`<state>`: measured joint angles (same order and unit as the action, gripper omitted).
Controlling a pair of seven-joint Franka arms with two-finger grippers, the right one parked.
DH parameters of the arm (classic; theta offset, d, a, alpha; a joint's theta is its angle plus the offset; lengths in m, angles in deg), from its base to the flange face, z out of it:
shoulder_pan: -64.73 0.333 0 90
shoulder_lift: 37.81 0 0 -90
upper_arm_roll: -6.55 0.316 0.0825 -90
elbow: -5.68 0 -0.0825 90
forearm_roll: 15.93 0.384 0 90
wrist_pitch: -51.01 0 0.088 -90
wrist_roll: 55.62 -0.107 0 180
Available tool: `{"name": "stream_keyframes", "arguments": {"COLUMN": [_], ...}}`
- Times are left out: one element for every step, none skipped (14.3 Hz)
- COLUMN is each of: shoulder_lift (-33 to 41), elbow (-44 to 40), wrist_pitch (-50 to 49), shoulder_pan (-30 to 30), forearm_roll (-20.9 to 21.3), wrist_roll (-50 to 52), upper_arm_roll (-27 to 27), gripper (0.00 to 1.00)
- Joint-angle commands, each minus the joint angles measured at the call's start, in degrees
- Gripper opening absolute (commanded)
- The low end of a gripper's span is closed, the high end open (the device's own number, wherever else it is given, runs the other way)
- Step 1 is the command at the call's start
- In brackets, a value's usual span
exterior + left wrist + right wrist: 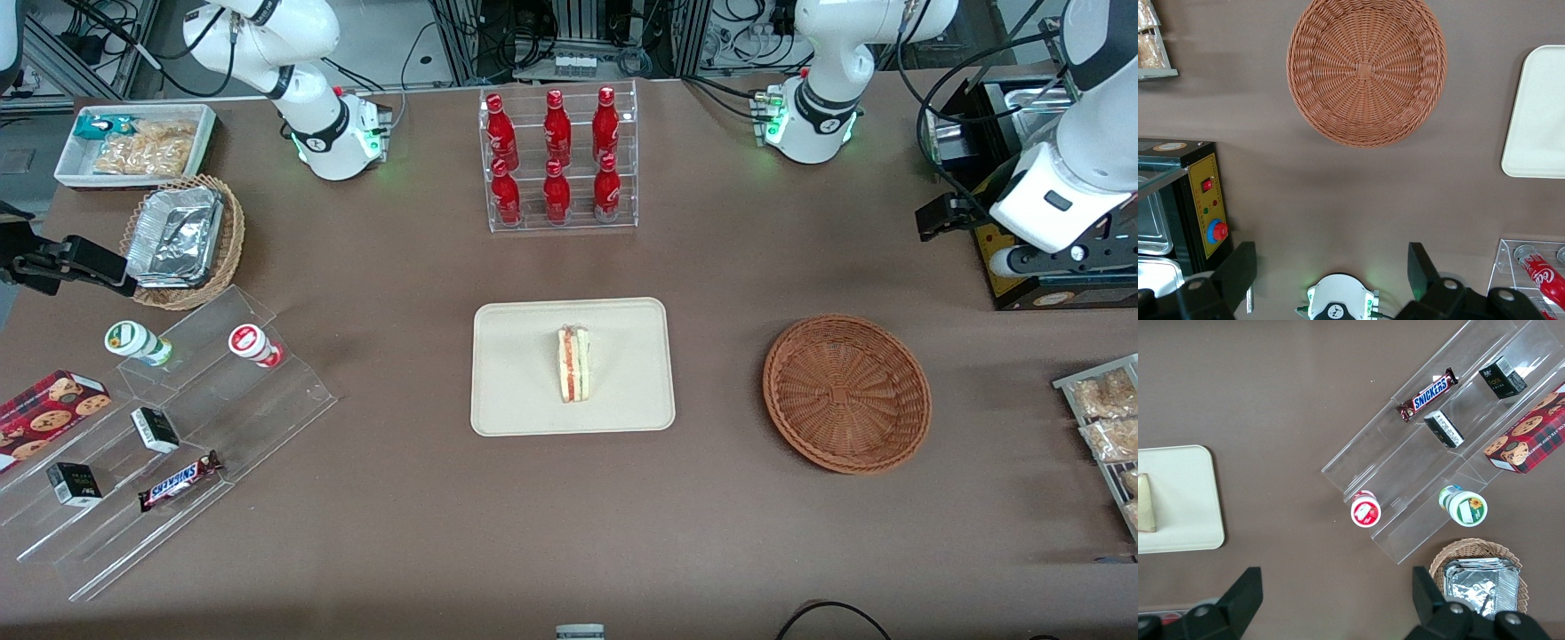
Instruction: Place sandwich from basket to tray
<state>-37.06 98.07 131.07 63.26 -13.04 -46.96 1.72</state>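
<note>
The sandwich, a pale wedge with red and green filling, lies on the cream tray at the table's middle. Part of it also shows on the tray in the right wrist view. The reddish-brown wicker basket stands empty beside the tray, toward the working arm's end. My left gripper hangs high above the table, farther from the front camera than the basket. It is open, with nothing between its black fingers.
A black appliance with a yellow panel stands near my gripper. A clear rack of red bottles is farther back than the tray. Snack packets lie at the working arm's end. A foil-tray basket and acrylic steps sit toward the parked arm's end.
</note>
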Motion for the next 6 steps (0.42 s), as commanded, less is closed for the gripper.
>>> {"name": "stream_keyframes", "arguments": {"shoulder_lift": [0.7, 0.7, 0.0, -0.8, -1.0, -1.0], "elbow": [0.2, 0.2, -0.5, -1.9, -2.2, -2.3], "wrist_pitch": [-0.9, -0.8, -0.5, -0.8, -0.8, -0.8], "shoulder_pan": [8.6, 8.7, 8.7, 8.7, 8.7, 8.7], "forearm_roll": [-0.5, -0.6, -0.6, -0.6, -0.8, -0.8], "wrist_roll": [-0.7, -0.6, -0.3, -0.4, -0.4, -0.4], "upper_arm_roll": [-8.7, -9.0, -9.0, -9.0, -9.0, -9.0], "gripper": [1.0, 1.0, 1.0, 1.0, 1.0, 1.0]}}
